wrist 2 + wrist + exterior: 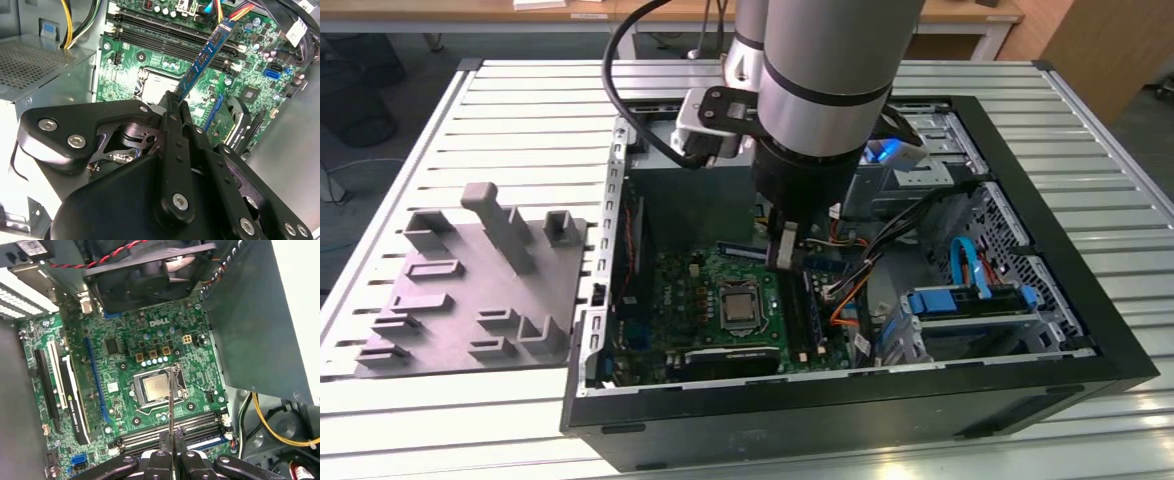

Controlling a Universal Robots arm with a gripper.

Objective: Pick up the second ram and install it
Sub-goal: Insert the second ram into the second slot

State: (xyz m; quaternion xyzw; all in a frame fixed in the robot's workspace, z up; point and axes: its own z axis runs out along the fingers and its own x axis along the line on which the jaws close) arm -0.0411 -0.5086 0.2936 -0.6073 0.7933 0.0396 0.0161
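- Claw (175, 102) pinched tight on second ram (207, 55) — gripped around its middle.
- Ram hangs over motherboard (125, 365), near its memory slots (140, 435), inside open case (1067, 330) on table (520, 100).

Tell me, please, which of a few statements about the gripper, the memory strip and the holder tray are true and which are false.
1. The gripper is shut on the second ram. True.
2. The second ram is seated in a memory slot. False: the gripper holds it above the motherboard, not in a slot.
3. The gray holder tray sits inside the computer case. False: it lies on the slatted table, at the exterior view's left of the case.
4. The processor on the motherboard is uncovered. True.
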